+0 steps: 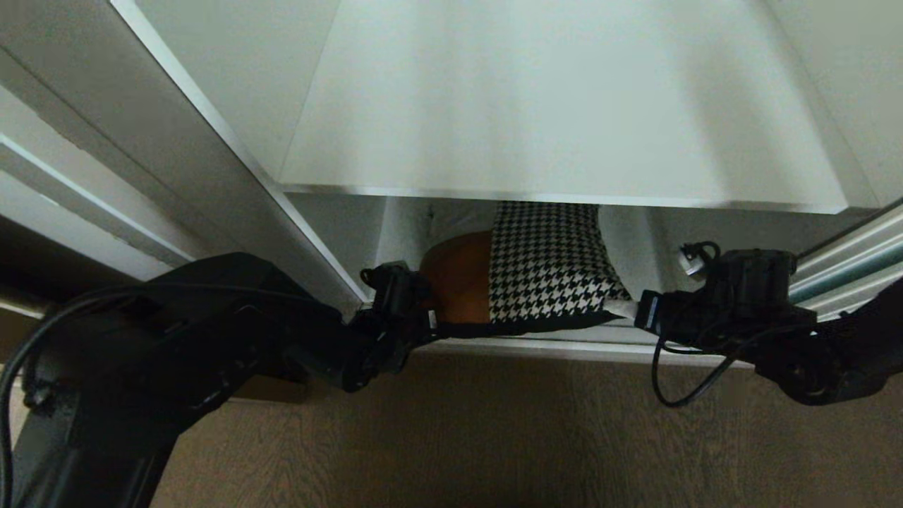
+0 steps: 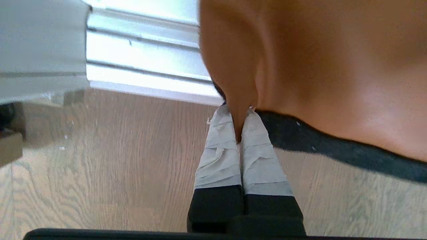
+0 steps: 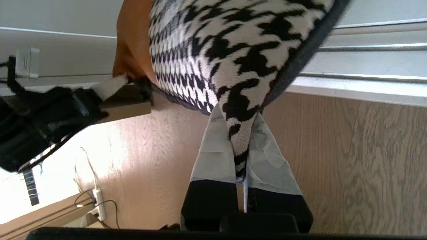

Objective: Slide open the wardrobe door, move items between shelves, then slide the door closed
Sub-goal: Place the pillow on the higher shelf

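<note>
Both arms reach in under the white shelf (image 1: 564, 127), each at one end of the cushion. The left gripper (image 2: 238, 128) has its taped fingers (image 2: 218, 156) pinched tight on the rust-brown fabric; the right gripper (image 3: 242, 140) is clamped on the houndstooth corner. The cushion hangs between them at the wardrobe's bottom edge, just above the wood floor (image 1: 494, 437)

text: none is showing legibly | labels, brands, numbers, signs: none is reading out in the head view or either wrist view | small white box (image 3: 27, 62) at upper left of the right wrist view: markings are staying too faint to read
</note>
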{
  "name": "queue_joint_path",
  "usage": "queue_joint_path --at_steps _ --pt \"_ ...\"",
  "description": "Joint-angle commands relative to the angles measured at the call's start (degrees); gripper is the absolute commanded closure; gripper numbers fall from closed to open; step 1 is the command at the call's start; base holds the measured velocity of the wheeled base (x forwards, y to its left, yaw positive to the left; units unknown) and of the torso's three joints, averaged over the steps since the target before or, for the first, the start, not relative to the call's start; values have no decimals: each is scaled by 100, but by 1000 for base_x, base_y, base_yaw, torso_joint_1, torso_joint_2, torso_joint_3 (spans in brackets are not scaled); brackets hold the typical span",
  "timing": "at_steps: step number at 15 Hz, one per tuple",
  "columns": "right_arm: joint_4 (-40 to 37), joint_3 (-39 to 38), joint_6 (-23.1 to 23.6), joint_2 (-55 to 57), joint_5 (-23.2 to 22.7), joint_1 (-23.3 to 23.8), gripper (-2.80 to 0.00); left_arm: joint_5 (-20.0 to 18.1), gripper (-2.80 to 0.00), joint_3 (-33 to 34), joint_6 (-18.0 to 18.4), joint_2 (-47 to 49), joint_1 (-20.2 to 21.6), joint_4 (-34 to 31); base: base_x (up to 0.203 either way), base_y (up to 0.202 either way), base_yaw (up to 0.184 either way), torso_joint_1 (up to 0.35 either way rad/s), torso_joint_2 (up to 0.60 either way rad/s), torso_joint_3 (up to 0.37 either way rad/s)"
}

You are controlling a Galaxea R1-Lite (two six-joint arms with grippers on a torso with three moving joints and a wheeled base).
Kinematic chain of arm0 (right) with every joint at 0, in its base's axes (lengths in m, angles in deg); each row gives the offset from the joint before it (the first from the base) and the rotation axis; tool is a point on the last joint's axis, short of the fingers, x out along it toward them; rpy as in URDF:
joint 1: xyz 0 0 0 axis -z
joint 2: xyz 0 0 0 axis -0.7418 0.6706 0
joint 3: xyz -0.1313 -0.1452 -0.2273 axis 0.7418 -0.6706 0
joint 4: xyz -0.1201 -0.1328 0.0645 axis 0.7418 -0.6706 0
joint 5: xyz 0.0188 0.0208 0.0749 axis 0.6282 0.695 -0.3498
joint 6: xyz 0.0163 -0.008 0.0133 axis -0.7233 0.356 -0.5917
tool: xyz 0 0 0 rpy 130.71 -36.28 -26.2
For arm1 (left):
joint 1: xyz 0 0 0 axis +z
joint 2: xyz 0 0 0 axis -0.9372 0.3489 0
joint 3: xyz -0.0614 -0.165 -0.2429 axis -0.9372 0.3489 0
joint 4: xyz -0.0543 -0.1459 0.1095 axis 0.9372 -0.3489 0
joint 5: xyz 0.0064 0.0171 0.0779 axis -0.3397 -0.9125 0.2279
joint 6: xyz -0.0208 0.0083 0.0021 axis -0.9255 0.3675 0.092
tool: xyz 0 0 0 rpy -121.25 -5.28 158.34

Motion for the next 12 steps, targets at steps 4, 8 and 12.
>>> queue_joint_path --at_steps 4,8,12 --pt "47 -664 -248 -649 -61 12 0 313 0 69 222 -288 -17 5 0 0 0 0 0 0" --pt "36 -932 -250 -850 -70 -135 0 348 0 496 151 -894 -233 82 0 0 0 0 0 0" --pt "30 -1399 -249 -1242 -71 -298 0 298 0 949 147 -1332 -393 125 0 0 0 0 0 0"
